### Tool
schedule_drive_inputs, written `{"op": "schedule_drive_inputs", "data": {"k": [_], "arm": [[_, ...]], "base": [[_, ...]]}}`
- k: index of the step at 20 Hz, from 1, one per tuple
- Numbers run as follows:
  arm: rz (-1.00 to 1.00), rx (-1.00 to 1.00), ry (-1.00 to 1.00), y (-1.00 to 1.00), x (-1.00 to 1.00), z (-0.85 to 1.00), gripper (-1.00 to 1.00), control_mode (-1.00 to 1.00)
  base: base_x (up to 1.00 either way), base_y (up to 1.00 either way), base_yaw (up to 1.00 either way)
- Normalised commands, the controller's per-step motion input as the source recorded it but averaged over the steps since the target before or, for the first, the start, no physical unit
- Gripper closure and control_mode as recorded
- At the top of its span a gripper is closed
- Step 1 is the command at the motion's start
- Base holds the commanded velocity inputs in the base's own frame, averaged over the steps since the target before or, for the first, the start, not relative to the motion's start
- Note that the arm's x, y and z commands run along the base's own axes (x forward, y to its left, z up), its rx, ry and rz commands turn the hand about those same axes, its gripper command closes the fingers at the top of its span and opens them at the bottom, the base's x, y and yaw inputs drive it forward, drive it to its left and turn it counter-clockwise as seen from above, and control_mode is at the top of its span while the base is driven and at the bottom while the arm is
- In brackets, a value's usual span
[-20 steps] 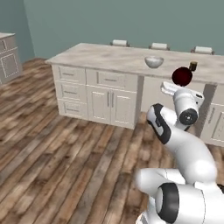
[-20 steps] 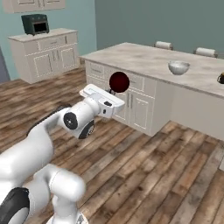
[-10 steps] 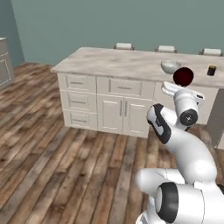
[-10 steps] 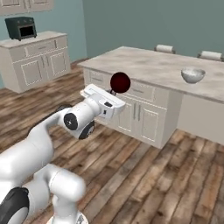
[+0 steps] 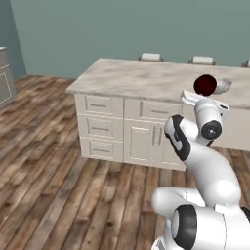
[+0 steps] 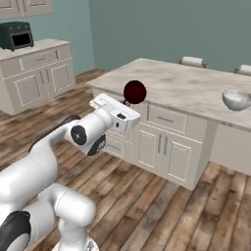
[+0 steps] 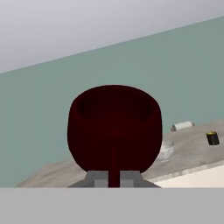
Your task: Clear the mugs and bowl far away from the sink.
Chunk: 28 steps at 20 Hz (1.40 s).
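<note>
Jaws clamp the dark maroon mug (image 7: 114,131) aloft, with the marble bowl (image 6: 237,99) beyond on the island surface (image 6: 181,86).

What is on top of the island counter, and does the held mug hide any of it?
The marbled bowl sits on the island counter. In the left base view the maroon mug, clamped in the gripper, covers part of that bowl.

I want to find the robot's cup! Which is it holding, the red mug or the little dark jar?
The dark red mug. The gripper is shut on it, holding it up in the air. The little dark jar sits far off on the counter.
</note>
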Motion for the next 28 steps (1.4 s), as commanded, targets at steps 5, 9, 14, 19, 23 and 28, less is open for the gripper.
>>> {"op": "schedule_drive_inputs", "data": {"k": [5,9,14,19,23,28], "arm": [[0.00,0.00,0.00,0.00,0.00,0.00,1.00,1.00],[0.00,0.00,0.00,0.00,0.00,0.00,1.00,1.00],[0.00,0.00,0.00,0.00,0.00,0.00,1.00,1.00],[0.00,0.00,0.00,0.00,0.00,0.00,1.00,1.00],[0.00,0.00,0.00,0.00,0.00,0.00,1.00,1.00],[0.00,-0.01,0.52,-0.03,0.80,-0.02,1.00,-1.00]], "base": [[1.00,0.00,-0.10],[1.00,0.00,-0.07],[1.00,0.00,-0.02],[1.00,0.00,0.00],[1.00,0.00,0.00],[0.20,0.00,0.00]]}}
